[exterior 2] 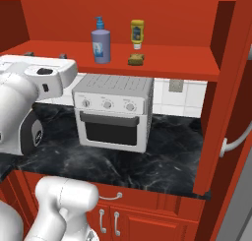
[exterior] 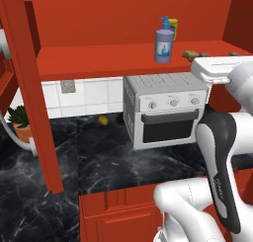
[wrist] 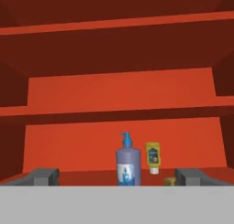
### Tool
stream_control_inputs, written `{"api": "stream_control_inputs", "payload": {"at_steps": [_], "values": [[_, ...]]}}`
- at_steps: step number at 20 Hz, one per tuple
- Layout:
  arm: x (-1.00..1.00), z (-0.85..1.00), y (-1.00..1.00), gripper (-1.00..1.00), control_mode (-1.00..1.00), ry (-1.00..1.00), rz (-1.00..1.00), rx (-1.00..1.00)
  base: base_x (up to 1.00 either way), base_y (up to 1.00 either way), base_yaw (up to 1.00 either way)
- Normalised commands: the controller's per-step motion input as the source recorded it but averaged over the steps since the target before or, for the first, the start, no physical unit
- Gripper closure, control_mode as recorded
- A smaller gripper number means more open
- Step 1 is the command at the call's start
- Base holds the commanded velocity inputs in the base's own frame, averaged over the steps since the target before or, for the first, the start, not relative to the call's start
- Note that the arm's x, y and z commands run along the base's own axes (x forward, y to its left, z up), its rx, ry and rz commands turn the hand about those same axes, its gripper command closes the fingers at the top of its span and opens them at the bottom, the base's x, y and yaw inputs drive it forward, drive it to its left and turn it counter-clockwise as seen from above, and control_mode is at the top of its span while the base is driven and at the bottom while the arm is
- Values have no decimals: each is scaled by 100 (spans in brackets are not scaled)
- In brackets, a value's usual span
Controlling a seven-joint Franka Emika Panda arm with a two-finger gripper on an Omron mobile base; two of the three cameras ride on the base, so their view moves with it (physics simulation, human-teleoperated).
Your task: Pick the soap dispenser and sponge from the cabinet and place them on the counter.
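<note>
The lavender soap dispenser (exterior: pixel 164 43) (exterior 2: pixel 101 44) (wrist: pixel 128 166) with a blue pump stands upright on the red shelf (exterior: pixel 99 58) (exterior 2: pixel 172 58) of the open cabinet. The small tan sponge (exterior: pixel 190 54) (exterior 2: pixel 136 59) (wrist: pixel 170 181) lies on the shelf to its right. My gripper (exterior: pixel 218 54) (exterior 2: pixel 46 54) (wrist: pixel 118 178) is open and empty at shelf height, in front of the shelf edge and short of the bottle. In the hand view the dispenser sits between my fingertips (wrist: pixel 45 176), farther back. The black counter (exterior: pixel 108 162) (exterior 2: pixel 167 156) lies below.
A yellow squeeze bottle (exterior: pixel 174 26) (exterior 2: pixel 137 33) (wrist: pixel 153 157) stands behind the dispenser. A grey toaster oven (exterior: pixel 165 110) (exterior 2: pixel 113 112) sits on the counter under the shelf. Open cabinet doors (exterior: pixel 24 88) (exterior 2: pixel 226 87) hang at both sides. A small fruit (exterior: pixel 103 120) and a potted plant (exterior: pixel 20 122) are on the left.
</note>
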Motion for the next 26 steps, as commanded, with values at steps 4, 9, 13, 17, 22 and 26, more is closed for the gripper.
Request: {"api": "stream_control_inputs", "payload": {"at_steps": [4,9,13,17,22,26], "values": [[27,0,-2,-100,-100,5,0,2,0,0,0],[27,0,-5,-100,-100,6,-1,0,0,0,0],[25,0,-4,-100,-100,5,0,0,0,0,0],[23,0,0,-100,-100,4,0,0,0,0,0],[17,0,0,-100,-100,0,0,0,0,0,0],[4,3,0,-100,-100,0,0,0,0,0,0]]}}
